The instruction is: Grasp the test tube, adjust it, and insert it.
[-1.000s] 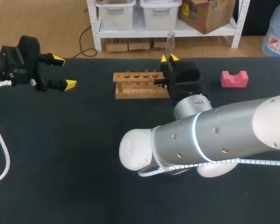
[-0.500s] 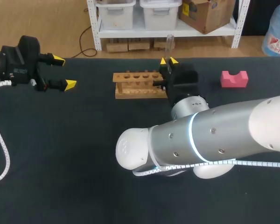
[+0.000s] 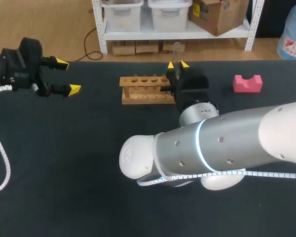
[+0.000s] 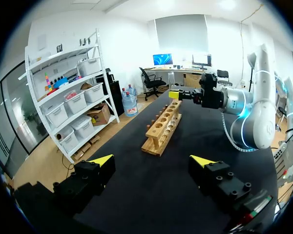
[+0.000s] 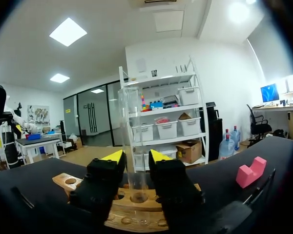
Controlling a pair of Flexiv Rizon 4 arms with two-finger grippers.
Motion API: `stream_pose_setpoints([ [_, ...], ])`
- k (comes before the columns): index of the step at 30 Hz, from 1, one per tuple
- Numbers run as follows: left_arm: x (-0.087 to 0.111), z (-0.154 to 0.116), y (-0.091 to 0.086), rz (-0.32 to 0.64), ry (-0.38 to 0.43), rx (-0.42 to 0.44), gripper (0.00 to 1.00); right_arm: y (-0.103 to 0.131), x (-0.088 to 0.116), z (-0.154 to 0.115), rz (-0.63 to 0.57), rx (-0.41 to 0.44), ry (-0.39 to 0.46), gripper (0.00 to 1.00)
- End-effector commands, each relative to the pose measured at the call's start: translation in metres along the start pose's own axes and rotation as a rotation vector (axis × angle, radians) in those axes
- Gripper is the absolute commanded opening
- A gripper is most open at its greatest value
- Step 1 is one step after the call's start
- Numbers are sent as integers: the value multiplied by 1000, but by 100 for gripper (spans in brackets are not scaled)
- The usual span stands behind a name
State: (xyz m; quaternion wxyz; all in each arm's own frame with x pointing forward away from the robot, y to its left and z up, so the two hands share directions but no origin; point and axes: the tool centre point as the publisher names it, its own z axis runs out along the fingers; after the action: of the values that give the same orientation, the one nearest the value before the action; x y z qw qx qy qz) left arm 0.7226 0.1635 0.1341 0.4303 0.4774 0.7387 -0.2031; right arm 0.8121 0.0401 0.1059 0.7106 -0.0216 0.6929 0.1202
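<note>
A clear test tube (image 3: 176, 49) stands upright at the right end of the wooden rack (image 3: 143, 89). In the right wrist view the tube (image 5: 132, 126) rises between the fingers of my right gripper (image 5: 134, 156), its lower end down in a hole of the rack (image 5: 63, 181). Those fingers stand open, slightly apart from the glass. In the head view my right gripper (image 3: 177, 64) sits right at the rack's right end. My left gripper (image 3: 68, 76) hangs open and empty far off to the left, facing the rack (image 4: 162, 129) along its length.
A pink notched block (image 3: 247, 83) lies on the black table to the right of the rack, also ahead of the right gripper as the pink block (image 5: 251, 173). My bulky right arm (image 3: 212, 148) covers the table's middle and right front.
The tube has sunk lower between the right fingers and into the rack. The right fingers have parted a little. My left arm has stayed put.
</note>
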Motion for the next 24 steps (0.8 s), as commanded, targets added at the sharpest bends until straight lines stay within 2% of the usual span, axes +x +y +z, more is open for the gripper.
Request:
stream_pose_setpoints([
  [1,2,0,-1,3,-9,-4,100,0,8,-2,-1,2,-36,50],
  [4,2,0,-1,3,-9,-4,100,0,8,-3,-1,4,-35,60],
  [5,2,0,-1,3,-9,-4,100,0,8,-3,-2,4,-35,69],
  [6,2,0,-1,3,-9,-4,100,0,7,-4,-2,5,-35,93],
  [7,2,0,-1,3,-9,-4,100,0,6,-4,-3,6,-35,100],
  [13,2,0,-1,3,-9,-4,100,-1,-2,-10,-6,10,-34,100],
  [24,2,0,-1,3,-9,-4,100,-6,-18,-32,18,-54,52,100],
])
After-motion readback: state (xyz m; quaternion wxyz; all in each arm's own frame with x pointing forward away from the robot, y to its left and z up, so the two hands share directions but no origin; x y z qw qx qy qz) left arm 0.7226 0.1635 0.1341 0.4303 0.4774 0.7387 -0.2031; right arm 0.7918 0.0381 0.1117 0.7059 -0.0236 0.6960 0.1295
